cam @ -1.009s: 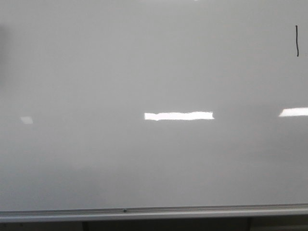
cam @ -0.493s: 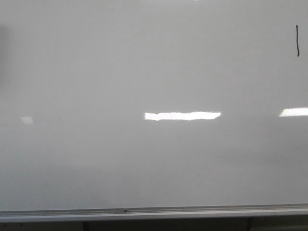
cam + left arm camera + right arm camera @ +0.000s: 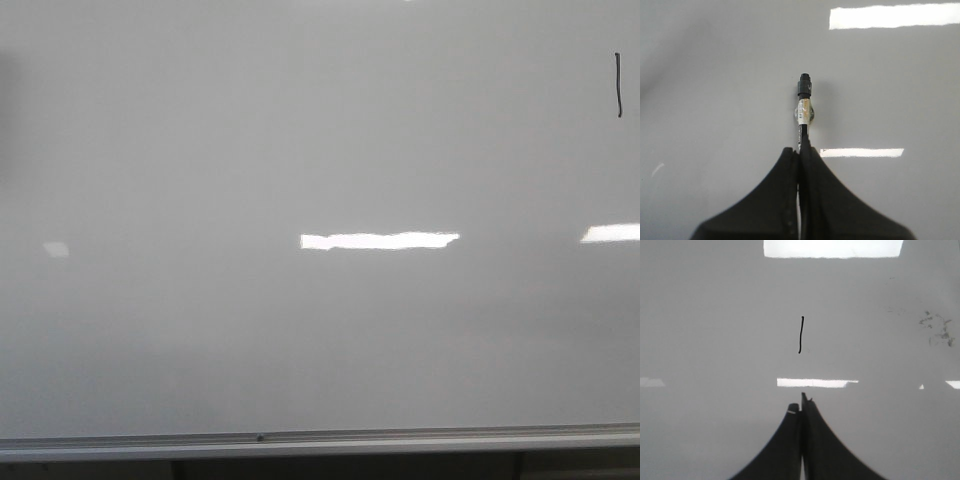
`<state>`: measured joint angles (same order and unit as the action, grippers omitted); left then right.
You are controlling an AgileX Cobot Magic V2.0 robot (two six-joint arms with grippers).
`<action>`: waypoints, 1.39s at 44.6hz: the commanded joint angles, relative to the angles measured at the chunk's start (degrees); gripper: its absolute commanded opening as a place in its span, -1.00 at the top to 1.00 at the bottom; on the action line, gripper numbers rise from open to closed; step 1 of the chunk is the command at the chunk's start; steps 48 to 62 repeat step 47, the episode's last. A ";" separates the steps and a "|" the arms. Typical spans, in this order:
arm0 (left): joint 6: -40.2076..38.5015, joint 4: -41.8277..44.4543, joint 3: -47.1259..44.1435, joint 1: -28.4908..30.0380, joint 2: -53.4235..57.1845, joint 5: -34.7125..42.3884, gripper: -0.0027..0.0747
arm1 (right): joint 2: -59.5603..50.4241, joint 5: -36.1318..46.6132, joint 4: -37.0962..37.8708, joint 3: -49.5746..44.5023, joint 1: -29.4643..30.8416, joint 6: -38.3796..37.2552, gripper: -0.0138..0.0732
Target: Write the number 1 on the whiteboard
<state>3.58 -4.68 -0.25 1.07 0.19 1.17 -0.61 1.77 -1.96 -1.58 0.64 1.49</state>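
Observation:
The whiteboard (image 3: 300,150) fills the front view, glossy pale grey with a silver rail (image 3: 320,440) along its bottom edge. The number 1 (image 3: 618,85) is a short thin black vertical stroke at the board's upper right edge; it also shows in the right wrist view (image 3: 800,334), ahead of the fingers. My left gripper (image 3: 800,152) is shut on a black marker (image 3: 803,107) that points at the board (image 3: 715,75), its tip (image 3: 805,79) close to the surface. My right gripper (image 3: 801,407) is shut and empty, short of the stroke. Neither gripper shows in the front view.
Bright white horizontal light reflections (image 3: 380,240) lie across the board. Faint dark smudges (image 3: 937,327) mark the board to one side of the stroke in the right wrist view. Dark space with stand legs (image 3: 175,468) shows below the rail.
The bright reflection in the middle of the board has grown slightly longer to the right. The stroke and the board have not moved.

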 commanded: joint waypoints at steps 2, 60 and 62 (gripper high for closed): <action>-0.17 -0.11 -1.30 0.20 1.15 4.84 0.98 | -0.92 3.93 -0.77 0.04 -0.08 1.87 0.84; -0.17 -0.11 -1.30 0.20 1.15 4.84 0.98 | -0.92 3.48 -0.77 0.04 -1.85 1.85 0.84; -0.17 -0.11 -1.30 0.20 1.15 4.84 0.98 | -0.92 3.48 -0.77 0.04 -1.85 1.85 0.84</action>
